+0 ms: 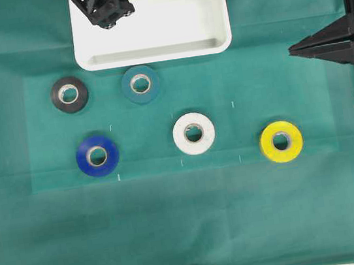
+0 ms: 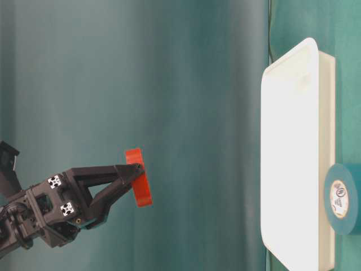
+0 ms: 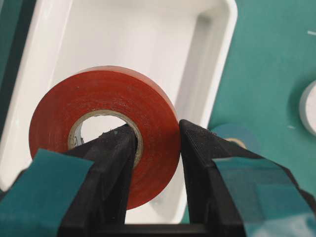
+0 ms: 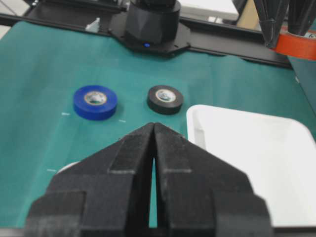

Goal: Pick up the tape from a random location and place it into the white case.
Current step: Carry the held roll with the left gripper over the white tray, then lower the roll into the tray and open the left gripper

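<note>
Left wrist view: left gripper (image 3: 157,148) clamps orange-red tape roll (image 3: 103,128) by one wall (thin hold); release near white tray's (image 3: 217,74) rim risks rolling out.

a robot lab bench: green cloth (image 1: 191,236), arm base (image 4: 150,24).

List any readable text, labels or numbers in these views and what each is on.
None readable.
Teal roll: round core label with dark print, too blurred to read.
Black roll and blue roll: core print too small to read.
White case: no markings visible.
</note>
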### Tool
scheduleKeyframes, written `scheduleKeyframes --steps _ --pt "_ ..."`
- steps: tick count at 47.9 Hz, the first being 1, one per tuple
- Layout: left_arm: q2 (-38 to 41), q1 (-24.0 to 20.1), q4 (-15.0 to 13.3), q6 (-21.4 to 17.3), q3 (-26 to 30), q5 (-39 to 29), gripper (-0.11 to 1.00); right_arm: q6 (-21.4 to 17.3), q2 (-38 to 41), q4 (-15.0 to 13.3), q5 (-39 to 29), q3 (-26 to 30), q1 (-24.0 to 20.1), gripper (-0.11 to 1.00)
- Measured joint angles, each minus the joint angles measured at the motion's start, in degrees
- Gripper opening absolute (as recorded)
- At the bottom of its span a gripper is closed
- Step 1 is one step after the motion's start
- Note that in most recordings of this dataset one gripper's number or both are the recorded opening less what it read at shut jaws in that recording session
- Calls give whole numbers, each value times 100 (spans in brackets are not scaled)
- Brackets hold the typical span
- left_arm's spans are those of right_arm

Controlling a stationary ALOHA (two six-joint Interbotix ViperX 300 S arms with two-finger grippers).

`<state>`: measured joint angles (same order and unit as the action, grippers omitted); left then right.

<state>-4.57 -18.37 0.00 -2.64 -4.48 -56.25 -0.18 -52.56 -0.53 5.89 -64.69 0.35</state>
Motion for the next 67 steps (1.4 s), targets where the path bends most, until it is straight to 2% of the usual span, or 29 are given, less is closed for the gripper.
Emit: scheduleKeyframes --steps 10,16,31,41,49,67 --pt "0 0 0 9 -9 35 25 9 0 0 0 0 0 0" --pt "44 0 0 0 -167 299 25 9 0 0 0 0 0 0" --pt "457 -44 0 9 -958 1459 25 9 9 0 -26 0 0 0" --pt "1020 -255 0 9 -1459 2180 25 9 62 0 -26 0 0 0" --pt "1151 -360 0 18 -1600 2584 25 18 79 0 -26 0 0 0" --pt "1573 -413 0 9 -1626 2918 25 26 88 0 -26 0 44 0"
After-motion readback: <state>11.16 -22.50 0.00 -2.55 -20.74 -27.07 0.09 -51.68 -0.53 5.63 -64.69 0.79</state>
